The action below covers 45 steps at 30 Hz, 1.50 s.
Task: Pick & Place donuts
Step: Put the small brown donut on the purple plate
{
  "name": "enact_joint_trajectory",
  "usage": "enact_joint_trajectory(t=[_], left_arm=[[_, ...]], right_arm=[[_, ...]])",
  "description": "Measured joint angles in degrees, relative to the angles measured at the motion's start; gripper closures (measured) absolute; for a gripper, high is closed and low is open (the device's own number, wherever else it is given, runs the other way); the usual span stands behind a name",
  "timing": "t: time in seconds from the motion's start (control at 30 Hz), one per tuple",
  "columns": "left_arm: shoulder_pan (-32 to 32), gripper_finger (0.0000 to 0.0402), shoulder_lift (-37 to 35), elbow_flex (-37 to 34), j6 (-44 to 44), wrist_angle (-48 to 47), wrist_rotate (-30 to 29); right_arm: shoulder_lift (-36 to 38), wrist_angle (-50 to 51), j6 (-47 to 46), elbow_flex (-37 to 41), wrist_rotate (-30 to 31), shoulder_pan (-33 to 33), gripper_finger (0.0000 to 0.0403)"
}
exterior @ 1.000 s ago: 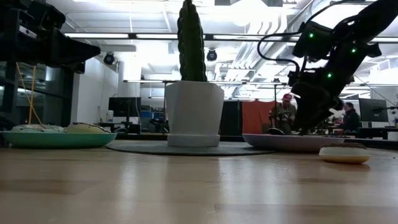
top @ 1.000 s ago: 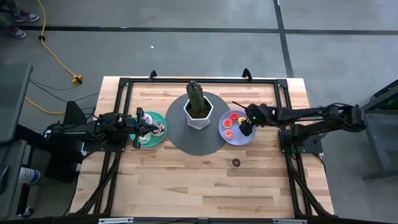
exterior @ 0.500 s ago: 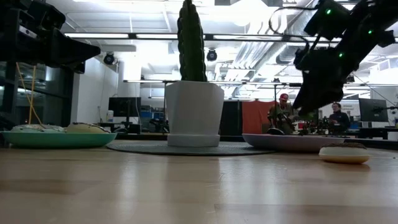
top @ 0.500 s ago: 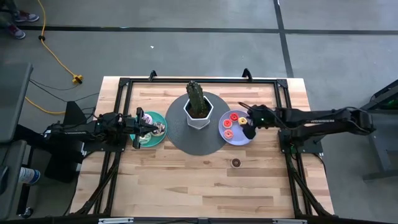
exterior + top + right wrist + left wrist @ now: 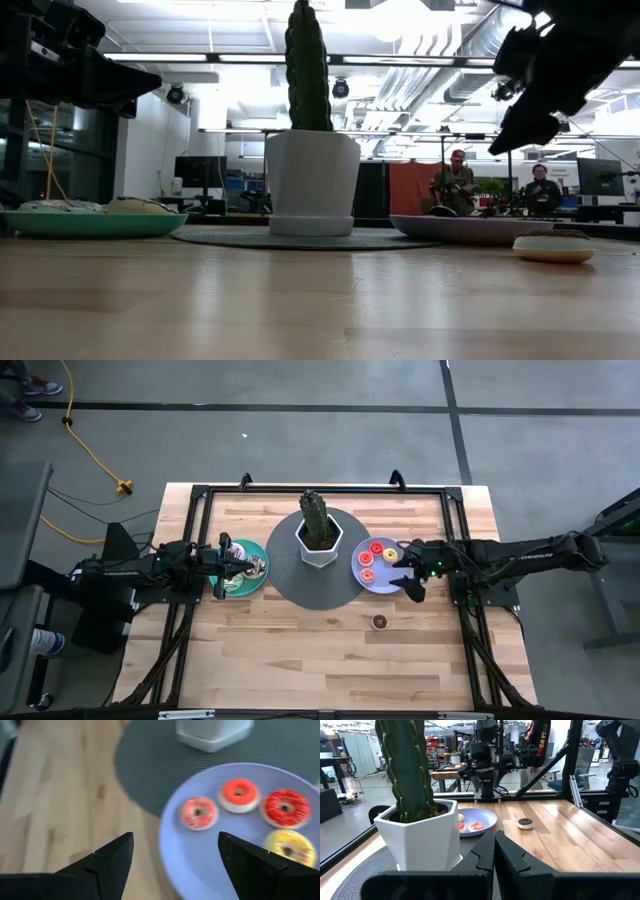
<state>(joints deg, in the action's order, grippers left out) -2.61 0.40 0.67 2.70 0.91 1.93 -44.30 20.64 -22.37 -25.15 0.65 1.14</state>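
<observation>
High view: right gripper [image 5: 412,568], jaws spread and empty, at the lavender plate's [image 5: 380,582] edge; four donuts [image 5: 377,547] lie flat there. Low view: brown donut [image 5: 553,246] flat on counter [image 5: 300,300]. Left wrist view: left gripper [image 5: 494,851] jaws closed.

The potted cactus [image 5: 318,528] on its round mat [image 5: 290,585] blocks the table's middle between the teal plate [image 5: 257,552] and lavender plate [image 5: 391,584], with bare wood in front.

The lavender plate [image 5: 210,865] carries a pink donut [image 5: 198,812], an orange donut [image 5: 240,795], a red sprinkled donut [image 5: 285,808] and a yellow donut [image 5: 290,845], beside a dark grey mat [image 5: 155,775].
</observation>
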Motion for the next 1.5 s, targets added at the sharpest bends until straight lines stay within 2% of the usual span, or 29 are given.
enact_joint_trajectory(t=[0.3,0.53,0.73,0.93,1.1,1.33,1.5], left_arm=[[0.0,0.0401,0.0,0.0,0.0,0.0,0.0],[0.0,0.0401,0.0,0.0,-0.02,0.0,0.0],[0.0,0.0401,0.0,0.0,-0.02,0.0,0.0],[0.0,0.0401,0.0,0.0,-0.02,0.0,0.0],[0.0,0.0401,-0.01,0.0,-0.01,0.01,0.0],[0.0,0.0401,-0.01,0.0,-0.01,0.01,0.0],[0.0,0.0401,-0.01,0.0,-0.01,0.0,0.0]], right_arm=[[0.79,2.99,2.2,-2.25,0.26,-10.35,0.012],[-0.52,19.96,3.69,-13.13,3.56,-15.1,0.012],[-8.63,36.12,6.92,-25.43,3.41,-17.92,0.012],[-18.45,43.49,13.13,-33.92,1.84,-21.88,0.012],[-24.18,44.18,18.23,-35.76,4.12,-25.27,0.012],[-30.7,40.22,20.99,-35.87,6.52,-30.2,0.012],[-33.63,37.58,21.38,-35.89,7.76,-31.07,0.012]])
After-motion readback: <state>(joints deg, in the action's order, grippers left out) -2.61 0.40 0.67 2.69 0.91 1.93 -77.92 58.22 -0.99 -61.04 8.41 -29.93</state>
